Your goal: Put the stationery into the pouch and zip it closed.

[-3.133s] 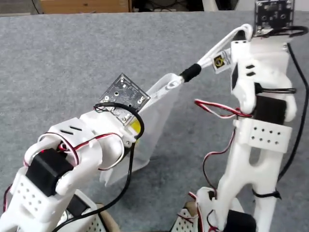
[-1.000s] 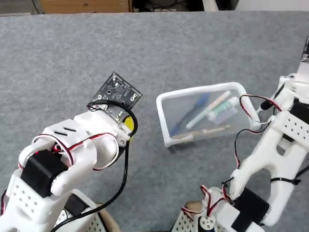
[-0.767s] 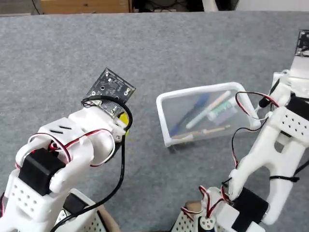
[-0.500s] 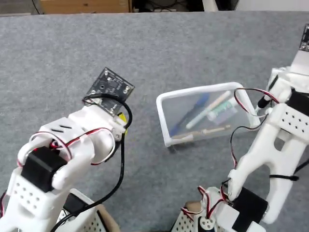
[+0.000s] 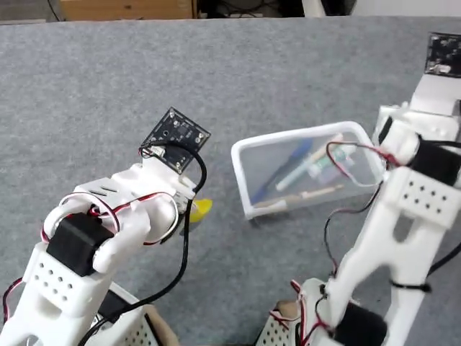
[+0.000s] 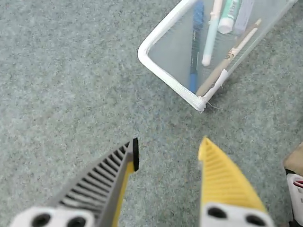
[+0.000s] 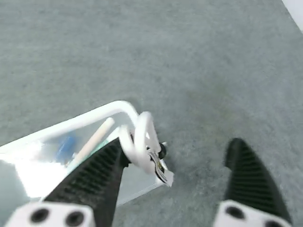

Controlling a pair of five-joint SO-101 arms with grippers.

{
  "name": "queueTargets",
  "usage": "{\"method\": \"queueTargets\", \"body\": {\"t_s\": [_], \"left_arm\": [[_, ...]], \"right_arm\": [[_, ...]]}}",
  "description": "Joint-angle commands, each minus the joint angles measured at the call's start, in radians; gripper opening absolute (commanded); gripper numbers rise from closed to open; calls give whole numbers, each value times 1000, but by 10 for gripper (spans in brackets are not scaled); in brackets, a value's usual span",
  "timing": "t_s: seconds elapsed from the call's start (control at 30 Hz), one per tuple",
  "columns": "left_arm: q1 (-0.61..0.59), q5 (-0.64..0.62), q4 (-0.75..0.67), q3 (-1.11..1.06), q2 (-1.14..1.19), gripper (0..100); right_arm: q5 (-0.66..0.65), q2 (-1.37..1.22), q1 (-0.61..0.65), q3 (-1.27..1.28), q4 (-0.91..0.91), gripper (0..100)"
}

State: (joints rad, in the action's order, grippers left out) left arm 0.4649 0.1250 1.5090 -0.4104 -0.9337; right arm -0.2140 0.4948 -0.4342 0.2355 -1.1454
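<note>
Jaws both wide, empty: L jaws near pouch corner, R jaws over its pull loop. Pouch lies flat on surface btwn arms, stationery inside. Zip looks shut to me; next I'd confirm closure, then clear off.

Open gap: pouch to left pincer

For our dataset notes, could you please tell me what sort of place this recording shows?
Probably a robotics lab or hobby workbench: a grey felt-covered table, the left arm and right arm with exposed wiring, and a mesh pouch holding pens as a test prop.
</note>
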Motion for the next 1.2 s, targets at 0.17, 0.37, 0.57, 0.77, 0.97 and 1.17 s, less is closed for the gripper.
{"method": "queueTargets", "body": {"t_s": [0.17,0.37,0.57,0.77,0.97,1.17], "left_arm": [[-70,-6,2,7,-9,231],[-68,-6,3,5,-9,231],[-70,-6,3,5,-9,231],[-71,-5,3,-56,-9,227],[-97,-5,-5,-70,-23,87],[-105,0,-2,-97,-123,49]], "right_arm": [[41,90,193,-27,-264,382],[109,88,258,148,-256,382],[101,88,279,262,-201,382],[101,94,330,277,-232,378],[46,96,365,211,-318,208],[40,97,367,196,-327,21]]}}
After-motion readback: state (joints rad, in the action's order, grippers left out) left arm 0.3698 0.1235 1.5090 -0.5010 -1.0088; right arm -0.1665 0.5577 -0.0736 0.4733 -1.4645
